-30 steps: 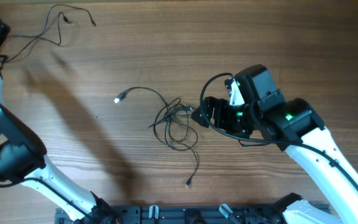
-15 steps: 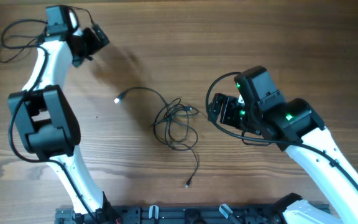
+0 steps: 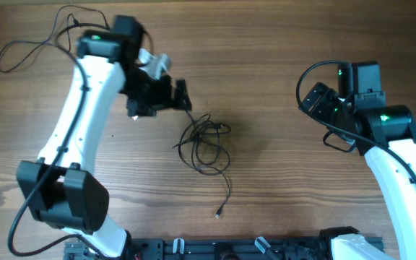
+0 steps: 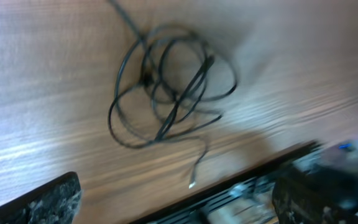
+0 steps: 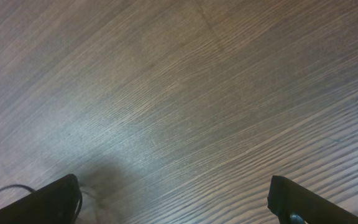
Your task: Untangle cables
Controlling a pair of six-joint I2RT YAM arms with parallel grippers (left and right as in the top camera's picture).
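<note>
A tangle of thin black cable [image 3: 205, 143] lies in the middle of the wooden table, one loose end trailing to a small plug [image 3: 218, 214] near the front. It also shows blurred in the left wrist view [image 4: 169, 84]. My left gripper [image 3: 181, 94] hovers open just above and left of the tangle, holding nothing. A second thin black cable [image 3: 31, 45] lies at the far left corner. My right gripper [image 3: 310, 97] is open and empty at the right, well away from the tangle; its view shows mostly bare wood, with a bit of black cable at the lower left corner.
The dark rail [image 3: 215, 249] of the arm bases runs along the table's front edge. The right arm's own black wiring loops beside its wrist [image 3: 313, 72].
My left arm has swung from the far left corner to just above the tangle, leaving the second cable behind. My right gripper has pulled back rightward, away from the tangle.
</note>
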